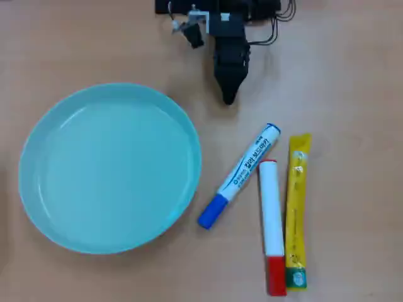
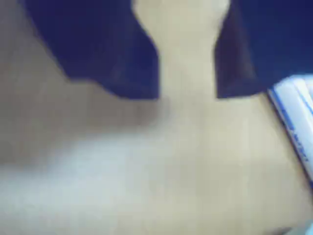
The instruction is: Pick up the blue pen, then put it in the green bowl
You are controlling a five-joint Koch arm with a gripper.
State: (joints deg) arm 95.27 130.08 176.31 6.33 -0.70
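The blue pen [image 1: 242, 173] lies slanted on the wooden table, blue cap toward the lower left, just right of the green bowl [image 1: 110, 170]. The bowl is wide, shallow and empty. My gripper [image 1: 228, 97] is at the top of the overhead view, pointing down toward the pen's ringed end and well short of it. In the wrist view the two dark jaws stand apart with bare table between them, so the gripper [image 2: 187, 95] is open and empty. The pen's white, blue-printed barrel [image 2: 296, 122] shows at the right edge of the wrist view.
A white marker with a red cap [image 1: 271, 226] and a yellow sachet stick [image 1: 297, 211] lie side by side just right of the pen. The arm's base and cables [image 1: 252, 12] sit at the top edge.
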